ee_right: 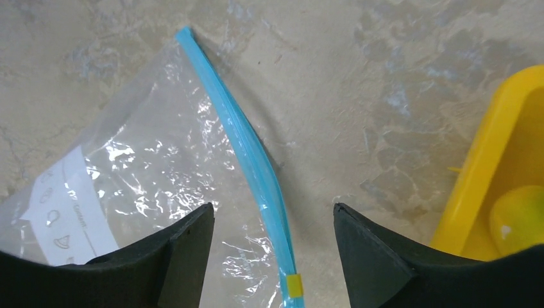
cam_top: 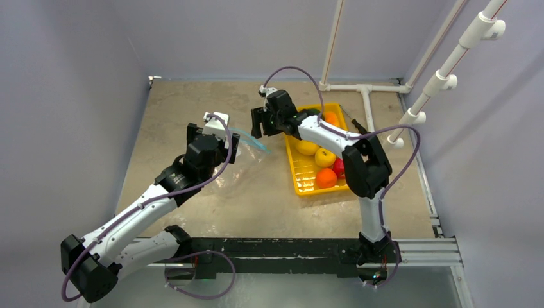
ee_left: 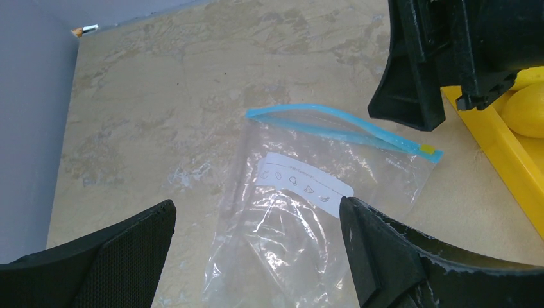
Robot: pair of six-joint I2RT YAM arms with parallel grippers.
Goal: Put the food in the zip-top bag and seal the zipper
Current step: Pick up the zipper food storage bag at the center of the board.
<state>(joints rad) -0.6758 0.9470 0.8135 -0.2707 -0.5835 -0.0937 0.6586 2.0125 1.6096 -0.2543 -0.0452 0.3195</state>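
Note:
The clear zip-top bag [cam_top: 247, 163] lies flat on the table, left of the yellow tray [cam_top: 296, 173]. Its teal zipper [ee_right: 250, 154] curves along the far edge, with a small yellow slider tab near the tray end. My right gripper [ee_right: 272, 208] hovers open above that zipper, a finger on each side and nothing gripped. Just left of it, my left gripper [ee_left: 256, 205] stands wide open over the bag's body [ee_left: 301, 224], empty. The food sits in the tray: lemons [cam_top: 306, 147], an orange [cam_top: 326, 178], a red apple [cam_top: 338, 167].
The right gripper's black body [ee_left: 417, 70] hangs close above the bag's mouth in the left wrist view. White pipes [cam_top: 365, 96] run along the back right corner. Grey walls close the table in on the left and back. A metal rail [cam_top: 417, 247] lines the near edge.

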